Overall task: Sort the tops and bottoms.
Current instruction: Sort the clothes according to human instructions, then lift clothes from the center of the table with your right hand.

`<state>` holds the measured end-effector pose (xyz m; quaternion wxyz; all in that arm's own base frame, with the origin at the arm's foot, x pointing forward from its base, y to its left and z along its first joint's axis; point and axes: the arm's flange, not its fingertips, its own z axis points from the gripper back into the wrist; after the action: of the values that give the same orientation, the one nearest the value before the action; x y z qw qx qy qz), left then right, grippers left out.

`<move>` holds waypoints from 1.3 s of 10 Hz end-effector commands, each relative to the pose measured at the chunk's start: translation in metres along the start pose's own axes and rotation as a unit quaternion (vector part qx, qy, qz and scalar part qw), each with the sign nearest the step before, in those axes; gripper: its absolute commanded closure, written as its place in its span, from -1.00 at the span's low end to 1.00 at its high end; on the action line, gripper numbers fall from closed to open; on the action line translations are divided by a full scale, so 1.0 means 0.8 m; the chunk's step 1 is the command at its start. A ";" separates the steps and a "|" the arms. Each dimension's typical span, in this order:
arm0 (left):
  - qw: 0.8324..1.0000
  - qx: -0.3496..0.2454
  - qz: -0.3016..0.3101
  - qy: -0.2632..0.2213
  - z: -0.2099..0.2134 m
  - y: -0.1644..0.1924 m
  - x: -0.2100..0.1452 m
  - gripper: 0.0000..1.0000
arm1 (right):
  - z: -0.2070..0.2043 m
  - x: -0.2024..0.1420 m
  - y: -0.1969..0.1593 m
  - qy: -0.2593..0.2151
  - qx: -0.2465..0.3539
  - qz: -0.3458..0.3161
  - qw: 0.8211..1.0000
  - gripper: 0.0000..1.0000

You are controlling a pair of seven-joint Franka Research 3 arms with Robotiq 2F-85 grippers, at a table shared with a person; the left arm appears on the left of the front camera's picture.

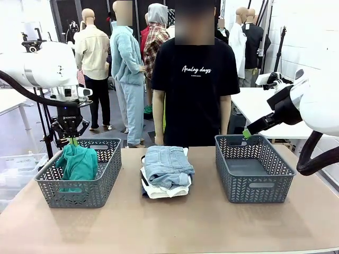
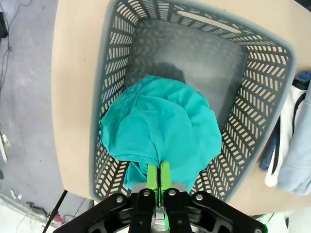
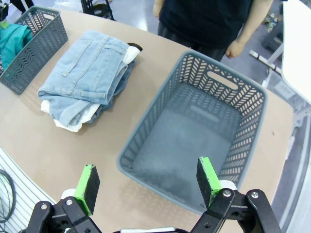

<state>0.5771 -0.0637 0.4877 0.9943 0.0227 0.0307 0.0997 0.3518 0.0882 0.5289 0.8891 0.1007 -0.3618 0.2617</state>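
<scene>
A teal-green top hangs into the left grey basket, and my left gripper is shut on its upper edge. From the left wrist the top bunches below the closed green fingers, over the basket. The bottoms lie stacked at the table's middle: pale-blue denim on top, a white garment and darker denim beneath. The right wrist view shows this stack too. My right gripper hovers open above the far rim of the right basket, nothing between its pads.
A person in a black T-shirt stands at the table's far side, one hand hanging near the right basket, which has nothing in it. Bare table runs along the front edge. A white table stands behind at right.
</scene>
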 end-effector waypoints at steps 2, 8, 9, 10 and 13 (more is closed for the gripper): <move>1.000 -0.008 0.010 0.006 0.011 -0.002 0.006 0.09 | -0.002 0.000 -0.001 -0.003 0.007 0.001 1.000 -1.00; 1.000 -0.011 0.001 -0.001 0.014 -0.003 0.000 -1.00 | -0.002 0.000 -0.001 -0.003 0.007 0.001 1.000 -1.00; 1.000 -0.011 0.001 -0.001 0.014 -0.003 0.000 -1.00 | -0.002 0.000 -0.001 -0.003 0.007 0.001 1.000 -1.00; 1.000 -0.011 0.001 -0.001 0.014 -0.003 0.000 -1.00 | -0.002 0.000 -0.001 -0.003 0.007 0.001 1.000 -1.00; 1.000 -0.011 0.001 -0.001 0.014 -0.003 0.000 -1.00 | -0.002 0.000 -0.001 -0.003 0.007 0.001 1.000 -1.00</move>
<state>0.5787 -0.0684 0.4982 0.9946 0.0038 0.0306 0.0988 0.3518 0.0882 0.5289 0.8891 0.1007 -0.3618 0.2617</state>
